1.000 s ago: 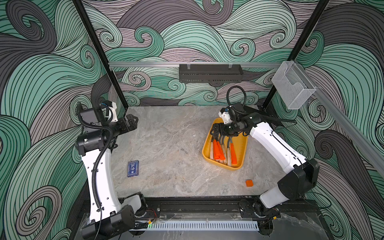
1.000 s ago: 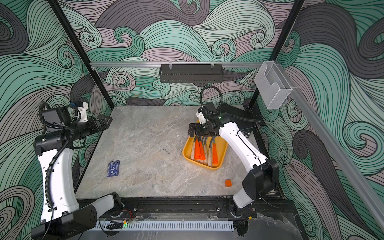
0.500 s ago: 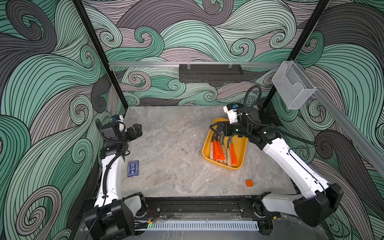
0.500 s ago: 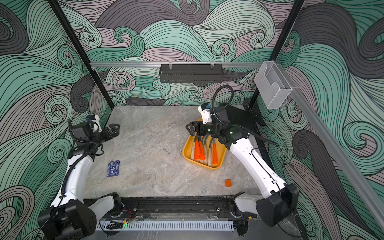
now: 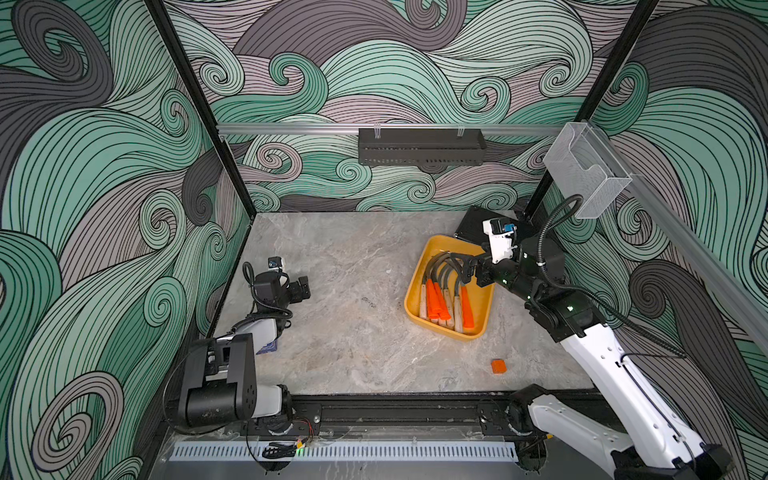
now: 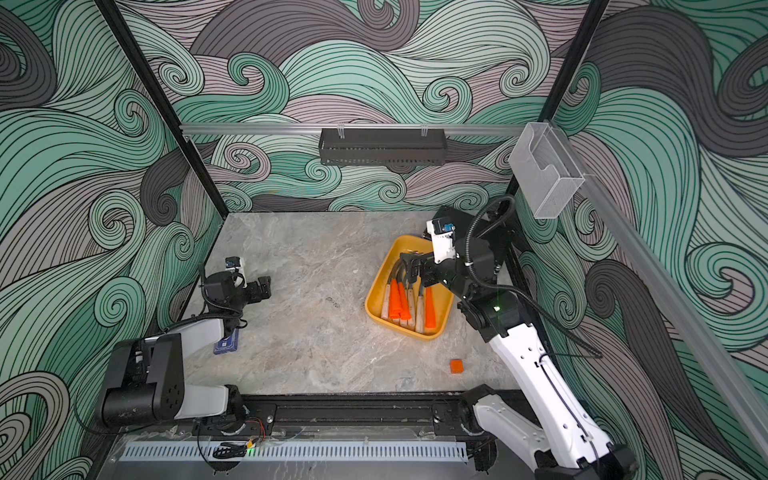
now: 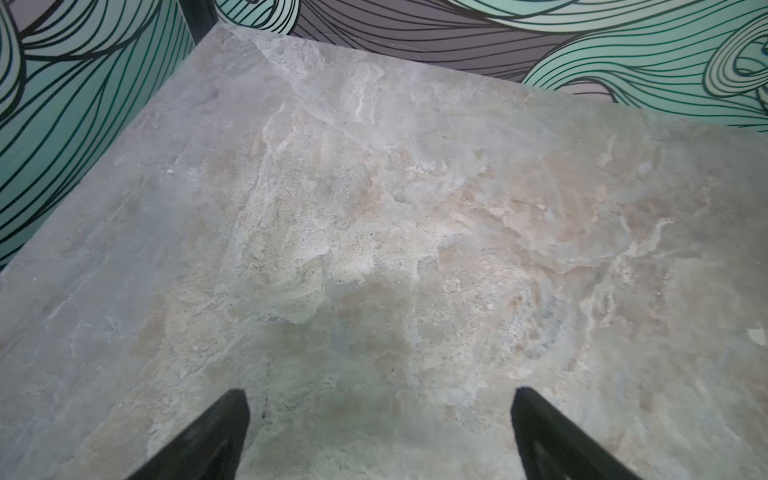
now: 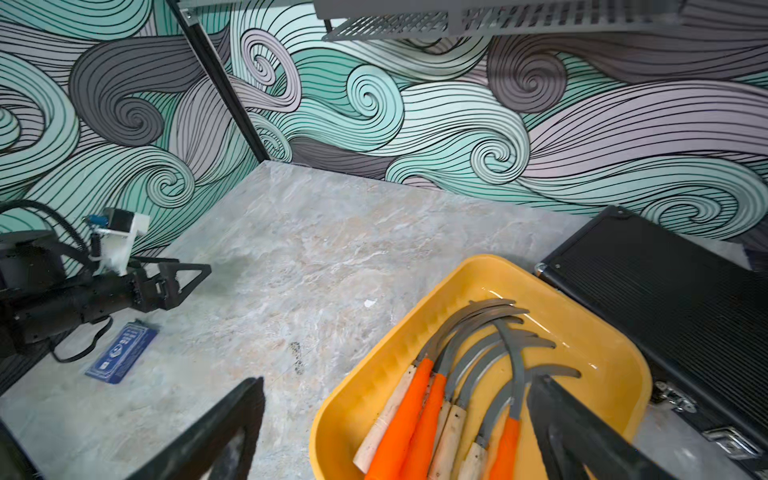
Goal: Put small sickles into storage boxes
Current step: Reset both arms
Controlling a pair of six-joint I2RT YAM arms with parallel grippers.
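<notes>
Since earlier frames left arm folded down low toward front-left; right arm rose, right gripper stayed over tray's far end. All small sickles in view lay inside shallow yellow-orange plastic tray: curved grey blades overlapping toward back wall, handles side by side, some pale wood, some tapered orange. Tray sat right of centre on grey marble tabletop, beside black ribbed case. Right gripper fingers spread wide, gripping nothing. Left gripper likewise wide, empty, over bare tabletop.

A: Walls?
B: Swirling wave mural in teal, grey, mauve. Black posts at 10 and 2.
A: Surface?
B: Grey marbled slab. Silver rail at 12, black slotted shelf hanging; clear bin at 2. Light even.
</notes>
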